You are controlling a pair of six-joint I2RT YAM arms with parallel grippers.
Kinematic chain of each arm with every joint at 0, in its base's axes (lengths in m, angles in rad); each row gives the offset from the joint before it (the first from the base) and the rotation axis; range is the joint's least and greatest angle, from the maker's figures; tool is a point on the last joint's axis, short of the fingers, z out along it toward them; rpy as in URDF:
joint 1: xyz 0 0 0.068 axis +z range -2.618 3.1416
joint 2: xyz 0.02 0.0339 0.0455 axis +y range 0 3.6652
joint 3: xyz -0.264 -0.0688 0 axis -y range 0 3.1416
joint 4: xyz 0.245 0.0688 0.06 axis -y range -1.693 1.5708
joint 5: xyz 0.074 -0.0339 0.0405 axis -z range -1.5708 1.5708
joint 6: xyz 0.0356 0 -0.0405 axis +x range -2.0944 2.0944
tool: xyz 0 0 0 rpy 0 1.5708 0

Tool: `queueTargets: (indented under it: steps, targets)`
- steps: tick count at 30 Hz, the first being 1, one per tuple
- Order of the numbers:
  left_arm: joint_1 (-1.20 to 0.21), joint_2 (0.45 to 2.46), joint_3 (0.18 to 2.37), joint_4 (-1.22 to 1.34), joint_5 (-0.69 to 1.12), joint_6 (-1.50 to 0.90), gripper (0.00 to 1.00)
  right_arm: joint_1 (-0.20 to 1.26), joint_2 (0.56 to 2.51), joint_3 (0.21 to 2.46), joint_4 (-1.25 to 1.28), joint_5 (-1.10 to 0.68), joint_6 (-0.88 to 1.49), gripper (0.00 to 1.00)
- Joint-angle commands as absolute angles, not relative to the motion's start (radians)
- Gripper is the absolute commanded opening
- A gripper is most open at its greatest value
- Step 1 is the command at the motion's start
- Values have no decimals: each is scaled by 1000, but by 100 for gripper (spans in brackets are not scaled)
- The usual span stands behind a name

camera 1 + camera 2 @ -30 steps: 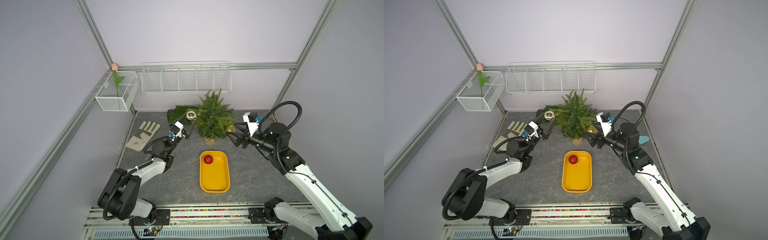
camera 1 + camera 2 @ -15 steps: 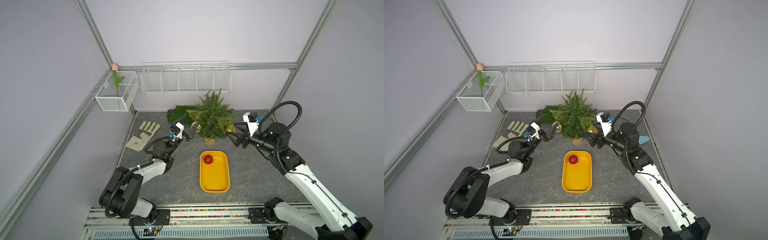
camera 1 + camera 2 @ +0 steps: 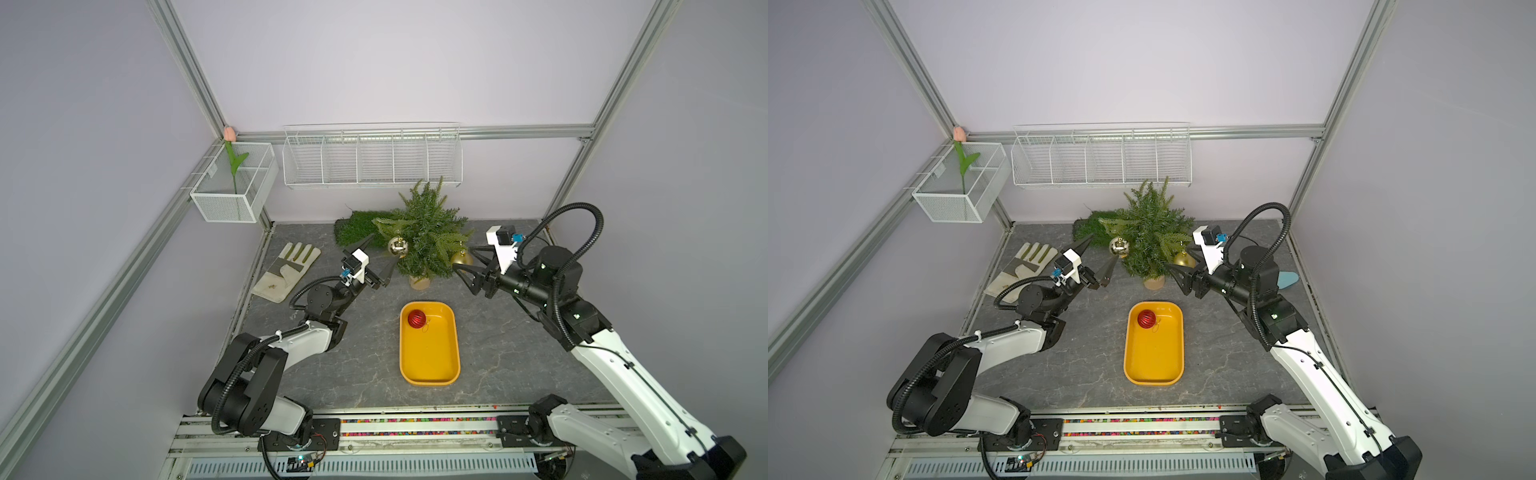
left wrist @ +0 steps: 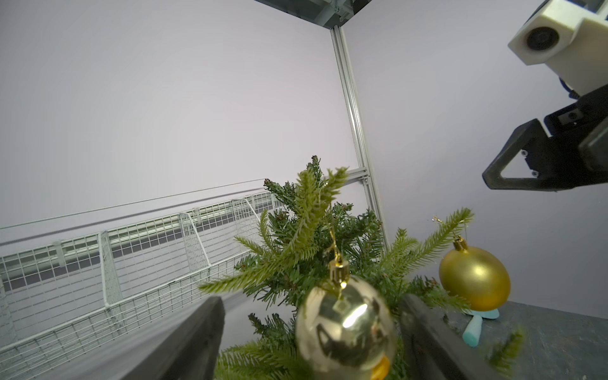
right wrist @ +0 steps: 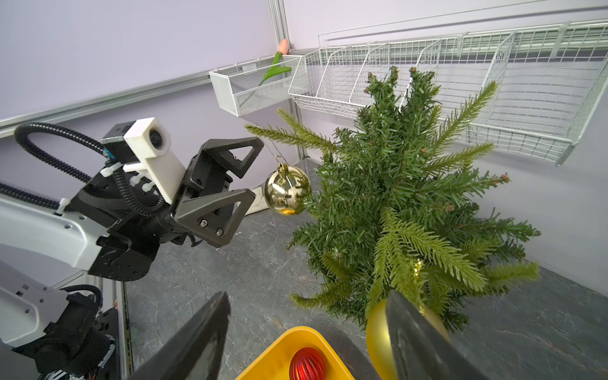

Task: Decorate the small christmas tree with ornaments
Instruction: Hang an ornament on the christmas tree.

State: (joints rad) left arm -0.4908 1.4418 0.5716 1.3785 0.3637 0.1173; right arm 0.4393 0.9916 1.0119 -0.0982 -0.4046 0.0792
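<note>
The left jaws stand wide and hold nothing, with the mirror-like pale gold bauble (image 4: 345,329) hanging untouched just beyond their tips, its string looped over a branch of the small christmas tree (image 3: 428,232). The right jaws are also parted and empty. One of them sits right by the matte gold bauble (image 4: 473,279), which hangs from a branch tip on the tree's other side, though I cannot tell if they touch. The tree stands upright at the back of the counter (image 3: 365,353), and the ribbed red bauble (image 3: 416,318) lies in the yellow tray (image 3: 432,365) in front of it.
</note>
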Motion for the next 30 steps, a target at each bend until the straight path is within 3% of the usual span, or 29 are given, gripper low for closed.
queueTargets:
  steps: [1,8,16,25,30]
  targets:
    - [-486,1383,539,1416,365,89,84,454,988,1041,-153,-374,88,75]
    - [-486,1220,470,1300,303,29,85,546,986,1054,-261,-295,106,73]
    - [-486,902,642,454,198,10,87,749,972,901,-304,-115,217,68]
    - [-487,777,847,-150,111,90,87,881,1134,779,-219,36,-131,70]
    - [-486,697,822,-195,89,156,87,882,1330,822,-142,67,-160,68]
